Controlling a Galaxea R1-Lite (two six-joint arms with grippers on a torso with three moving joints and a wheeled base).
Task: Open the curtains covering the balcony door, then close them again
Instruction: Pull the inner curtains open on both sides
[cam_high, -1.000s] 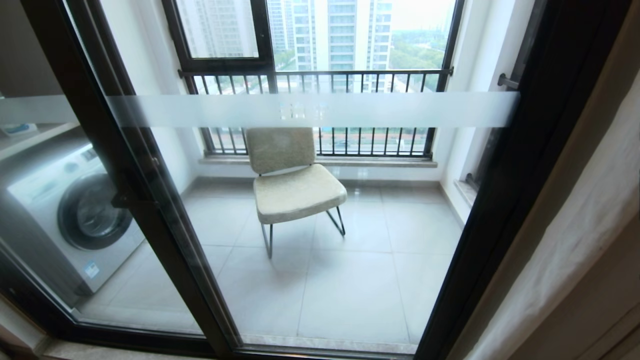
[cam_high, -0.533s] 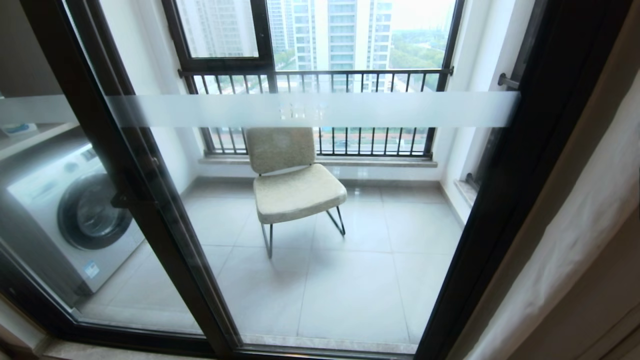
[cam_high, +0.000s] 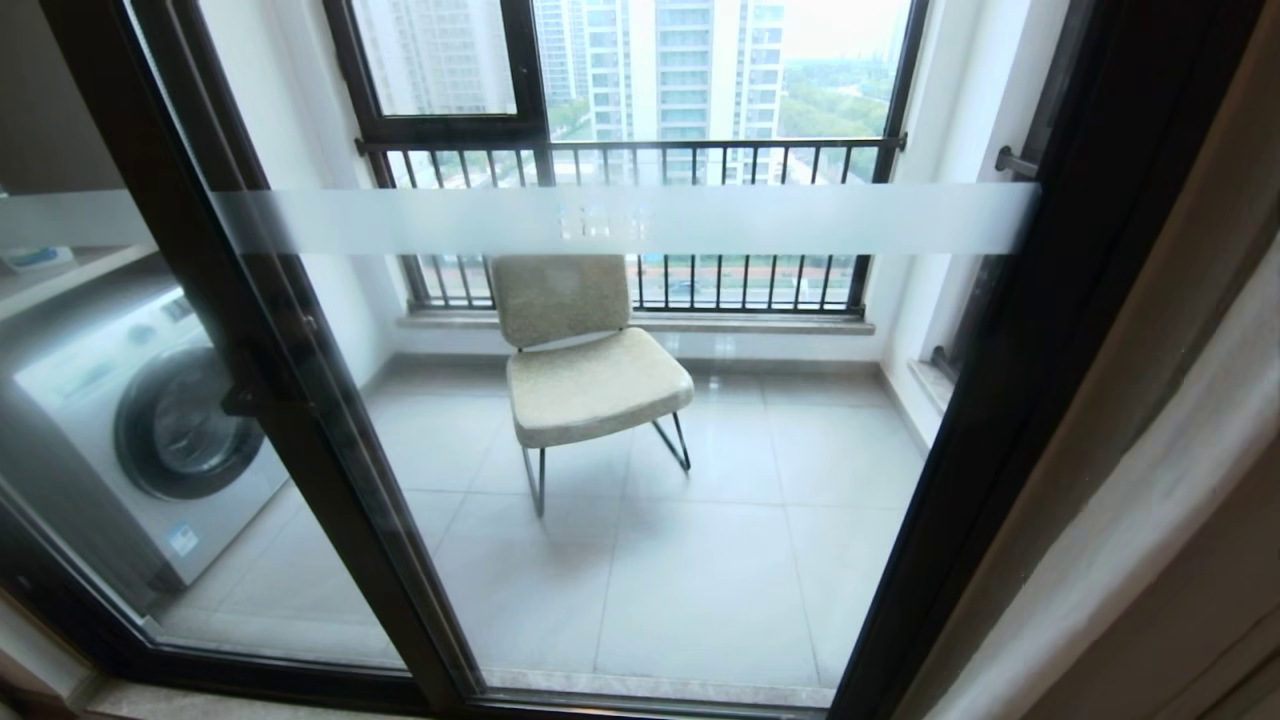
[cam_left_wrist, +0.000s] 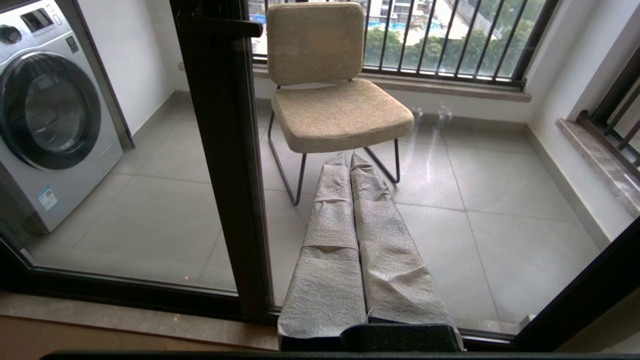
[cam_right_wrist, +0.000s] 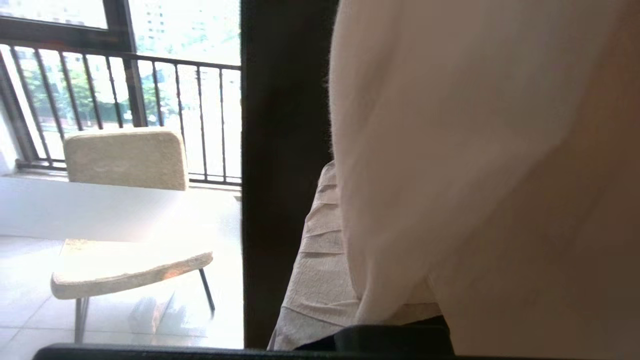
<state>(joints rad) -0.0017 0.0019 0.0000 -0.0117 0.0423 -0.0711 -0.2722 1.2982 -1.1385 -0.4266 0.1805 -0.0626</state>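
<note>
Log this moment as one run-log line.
stage: curtains bunched at right, balcony door uncovered | right gripper: shut on curtain edge | left gripper: shut, idle, facing glass

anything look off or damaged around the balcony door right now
Nothing stands out. The balcony door glass looks intact, the chair and washing machine behind it stand upright, and the curtains hang bunched at the door's right edge.

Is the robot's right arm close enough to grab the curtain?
Probably yes. In the right wrist view the curtain drapes right over the right gripper, one covered finger showing beside the fold. Nothing stands between them; it looks shut on the cloth.
</note>
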